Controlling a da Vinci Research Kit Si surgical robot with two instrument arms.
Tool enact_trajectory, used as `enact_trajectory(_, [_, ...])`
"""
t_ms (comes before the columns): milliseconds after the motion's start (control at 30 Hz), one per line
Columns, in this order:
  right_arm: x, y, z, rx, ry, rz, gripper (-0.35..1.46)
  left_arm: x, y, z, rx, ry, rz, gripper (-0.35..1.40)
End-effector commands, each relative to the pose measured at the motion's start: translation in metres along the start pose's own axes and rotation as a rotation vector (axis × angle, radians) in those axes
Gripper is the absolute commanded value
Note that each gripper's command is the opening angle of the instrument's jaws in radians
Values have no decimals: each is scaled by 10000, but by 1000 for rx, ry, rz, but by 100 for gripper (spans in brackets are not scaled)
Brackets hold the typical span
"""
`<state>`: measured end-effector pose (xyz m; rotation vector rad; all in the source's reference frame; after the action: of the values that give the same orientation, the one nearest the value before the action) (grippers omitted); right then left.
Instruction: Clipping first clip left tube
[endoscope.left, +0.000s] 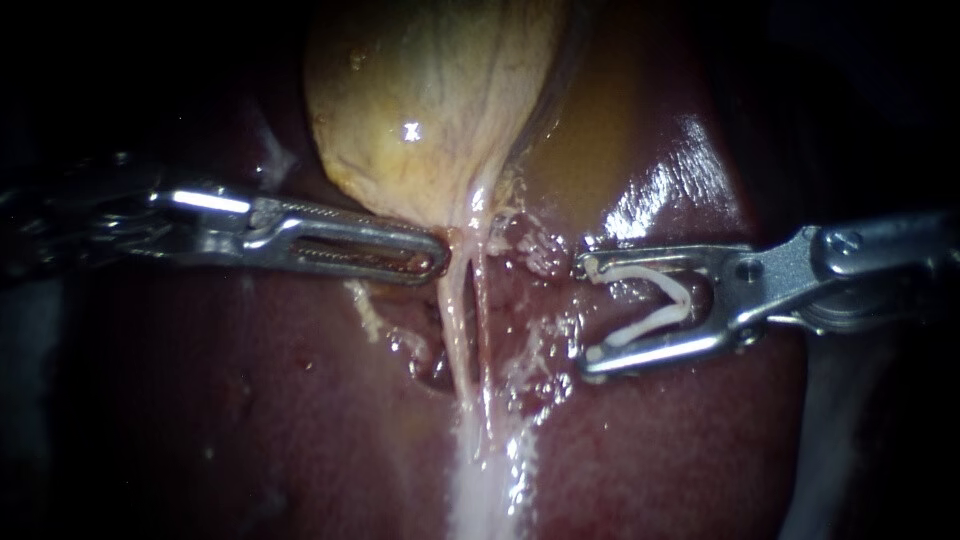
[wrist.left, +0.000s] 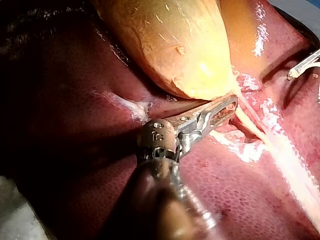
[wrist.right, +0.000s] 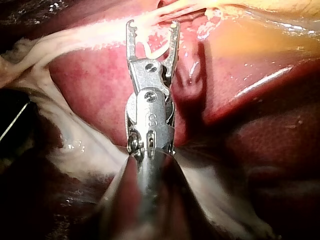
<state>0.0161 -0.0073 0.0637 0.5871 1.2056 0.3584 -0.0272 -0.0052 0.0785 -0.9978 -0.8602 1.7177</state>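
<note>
Right instrument (endoscope.left: 588, 315), jaws spread wide yet holding a white V-shaped clip (endoscope.left: 650, 305) between them, faced the pale stringy left tube (endoscope.left: 452, 320), which ran down from the yellow gallbladder (endoscope.left: 430, 100) crosswise to the jaws, near but not yet inside them.

I am finding no writing anywhere across these three views except small engraved characters on the instrument heads. No label, brand name, number or sign is showing on the liver (endoscope.left: 250, 420), the gallbladder (endoscope.left: 420, 100) or the white clip (endoscope.left: 650, 300).
</note>
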Motion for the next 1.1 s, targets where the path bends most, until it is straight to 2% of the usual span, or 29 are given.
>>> enact_trajectory(33, [0, 0, 0, 0, 0, 0, 49, 0, 1, -2, -2, -1, -1, -35])
enact_trajectory(367, [-2, 1, 2, -1, 0, -1, 49, 4, 37, -38, -11, -9, -12, -35])
enact_trajectory(600, [-3, 0, 3, -2, 0, -2, 50, 0, 57, -49, -19, -4, -20, -35])
enact_trajectory(800, [-10, -3, 20, 4, -1, -8, 50, 0, 63, -50, -21, -2, -21, -35])
enact_trajectory(1100, [-26, -7, 79, 43, 0, -15, 50, 0, 64, -50, -21, -2, -15, -35])
